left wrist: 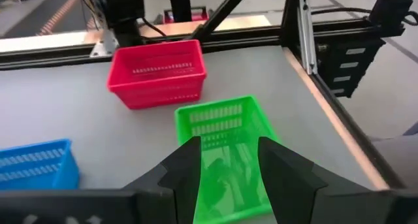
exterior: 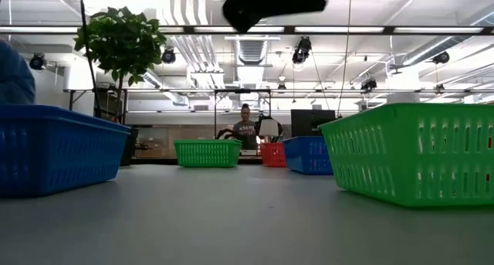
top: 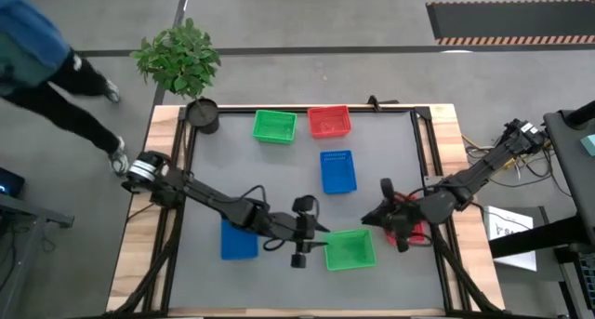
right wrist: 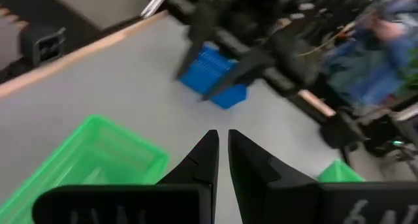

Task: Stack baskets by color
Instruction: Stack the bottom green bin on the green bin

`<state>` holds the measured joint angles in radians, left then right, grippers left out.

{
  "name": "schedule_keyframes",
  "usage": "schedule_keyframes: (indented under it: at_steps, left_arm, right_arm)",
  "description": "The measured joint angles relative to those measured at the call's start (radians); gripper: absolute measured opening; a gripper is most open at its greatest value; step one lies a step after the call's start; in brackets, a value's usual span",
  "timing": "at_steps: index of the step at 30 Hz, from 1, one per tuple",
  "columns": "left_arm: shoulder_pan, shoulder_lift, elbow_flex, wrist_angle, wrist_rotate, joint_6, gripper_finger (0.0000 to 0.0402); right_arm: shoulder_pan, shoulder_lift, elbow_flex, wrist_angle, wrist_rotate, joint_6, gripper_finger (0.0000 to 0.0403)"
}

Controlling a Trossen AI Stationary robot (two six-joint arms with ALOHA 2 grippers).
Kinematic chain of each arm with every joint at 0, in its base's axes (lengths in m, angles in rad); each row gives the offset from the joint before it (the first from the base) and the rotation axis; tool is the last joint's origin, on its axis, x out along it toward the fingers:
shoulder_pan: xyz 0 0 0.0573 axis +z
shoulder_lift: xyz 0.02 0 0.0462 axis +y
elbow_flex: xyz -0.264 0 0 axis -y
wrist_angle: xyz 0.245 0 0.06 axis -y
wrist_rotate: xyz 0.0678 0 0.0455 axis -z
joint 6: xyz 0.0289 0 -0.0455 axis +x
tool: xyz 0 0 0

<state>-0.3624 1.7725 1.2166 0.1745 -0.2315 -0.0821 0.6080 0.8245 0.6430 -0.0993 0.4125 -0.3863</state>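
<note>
Six baskets show in the high view. A green basket [top: 275,126] and a red one [top: 329,121] stand at the far edge, and a blue one [top: 337,170] stands mid-table. Another blue one [top: 239,238] and a green one [top: 350,249] stand near the front. A second red one [top: 414,232] is partly under my right arm. All rest flat on their bottoms. My left gripper [top: 322,231] [left wrist: 228,145] hangs open above the front green basket's [left wrist: 225,152] left end. My right gripper [top: 370,217] [right wrist: 222,134] is shut and empty, in the air beside the red basket [left wrist: 157,74].
A round black pot [top: 202,114] with a leafy plant stands at the far left corner. A black frame rail [top: 420,161] runs along the mat's right side. Bare grey mat [top: 270,184] lies between the baskets. A person walks on the floor beyond the table's left edge.
</note>
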Motion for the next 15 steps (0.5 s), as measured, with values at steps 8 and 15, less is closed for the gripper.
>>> schedule_keyframes:
  at_steps: [8,15]
  left_arm:
    - [-0.032,0.144,0.269,-0.225,0.040,-0.096,0.0136]
    - [-0.051,0.269,0.396,-0.227,0.070,-0.166,0.0136]
  right_arm:
    - [0.000,-0.060,-0.007,0.022,0.007,0.021,0.0027]
    - [0.001,-0.050,-0.008,0.022,0.007,0.064,0.0027]
